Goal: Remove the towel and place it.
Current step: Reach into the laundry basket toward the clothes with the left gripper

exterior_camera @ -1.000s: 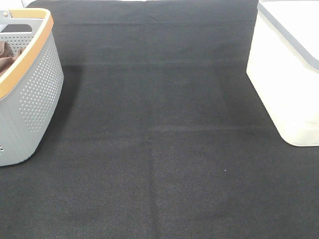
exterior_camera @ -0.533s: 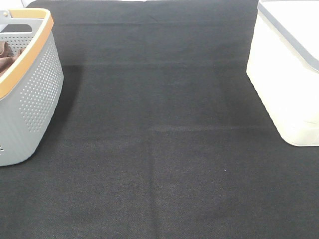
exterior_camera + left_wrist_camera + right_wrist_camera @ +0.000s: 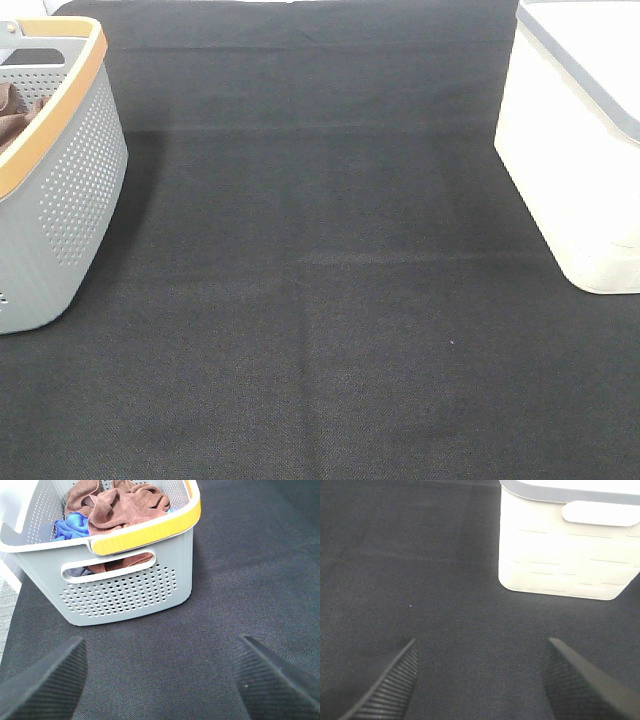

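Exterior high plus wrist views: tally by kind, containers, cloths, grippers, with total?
Containers: 2 (grey basket, white bin)
Cloths seen: 2 (towel, blue cloth, both in the basket; more may lie underneath)
Grippers: 2 (left gripper, right gripper, both open)
Total: 6

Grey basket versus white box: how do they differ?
The grey basket has perforated walls and an orange rim; the white box has solid walls and a grey rim. The basket holds a brown towel; the box's contents are hidden. Both stand on the black mat.
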`<move>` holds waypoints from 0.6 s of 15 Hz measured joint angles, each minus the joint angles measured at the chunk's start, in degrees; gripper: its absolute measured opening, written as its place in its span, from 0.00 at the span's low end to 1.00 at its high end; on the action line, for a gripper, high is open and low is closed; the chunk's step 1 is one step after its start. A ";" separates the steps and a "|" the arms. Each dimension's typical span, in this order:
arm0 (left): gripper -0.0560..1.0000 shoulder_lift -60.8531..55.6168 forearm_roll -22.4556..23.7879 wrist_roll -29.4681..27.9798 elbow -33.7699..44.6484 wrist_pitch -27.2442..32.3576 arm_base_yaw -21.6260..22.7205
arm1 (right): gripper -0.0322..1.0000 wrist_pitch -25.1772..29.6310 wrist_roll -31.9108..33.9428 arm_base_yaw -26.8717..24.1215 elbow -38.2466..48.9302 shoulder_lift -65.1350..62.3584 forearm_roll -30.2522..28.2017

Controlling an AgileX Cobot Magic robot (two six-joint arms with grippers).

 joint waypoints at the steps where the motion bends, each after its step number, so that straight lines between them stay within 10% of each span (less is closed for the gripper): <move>1: 0.78 0.00 0.00 0.00 0.00 0.00 0.00 | 0.68 0.00 0.00 0.00 0.00 0.00 0.00; 5: 0.77 0.86 0.74 -1.38 -0.11 0.00 0.00 | 0.68 0.00 0.00 0.00 0.00 0.00 0.00; 9: 0.74 12.43 7.16 -11.06 -1.89 -14.50 0.00 | 0.68 0.00 0.00 0.00 0.00 0.00 0.00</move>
